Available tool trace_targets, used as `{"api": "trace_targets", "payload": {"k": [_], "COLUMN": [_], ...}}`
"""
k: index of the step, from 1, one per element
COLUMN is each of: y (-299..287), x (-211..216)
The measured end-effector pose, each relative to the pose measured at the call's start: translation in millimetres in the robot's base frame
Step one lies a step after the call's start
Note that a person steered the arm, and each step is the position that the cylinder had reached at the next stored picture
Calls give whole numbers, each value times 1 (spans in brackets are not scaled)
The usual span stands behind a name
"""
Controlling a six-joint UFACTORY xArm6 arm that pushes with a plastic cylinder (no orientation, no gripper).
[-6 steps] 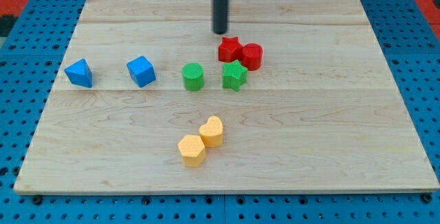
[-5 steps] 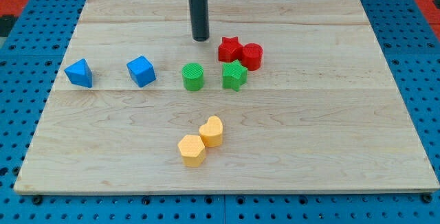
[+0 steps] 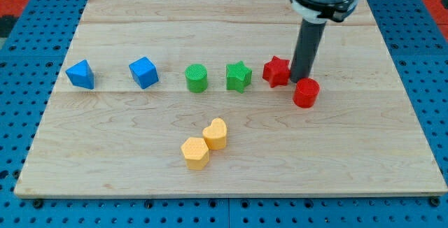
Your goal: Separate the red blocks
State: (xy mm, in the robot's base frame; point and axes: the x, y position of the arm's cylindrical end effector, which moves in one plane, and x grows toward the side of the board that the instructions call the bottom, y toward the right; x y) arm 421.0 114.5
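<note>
- The tip [image 3: 301, 81] stood between the red star [image 3: 276, 70] and red cylinder [image 3: 306, 92]; no pincer was fitted
- Both blocks looked light, rigid and free-sliding; pushing a flat side seemed best

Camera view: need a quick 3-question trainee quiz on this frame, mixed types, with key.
1. True or false: my tip sits between the red star and the red cylinder.
2. Which block lies nearest the red star on the view's left? A) green star B) green cylinder C) blue cube
3. Fill in: the two ______ blocks near the view's bottom are touching.

Key: 1 true; 2 A; 3 yellow
</note>
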Motion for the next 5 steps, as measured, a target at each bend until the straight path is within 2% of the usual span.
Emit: {"api": "trace_targets", "payload": {"k": [2, 4, 5], "y": [58, 30, 85], "x": [15, 59, 78]}}
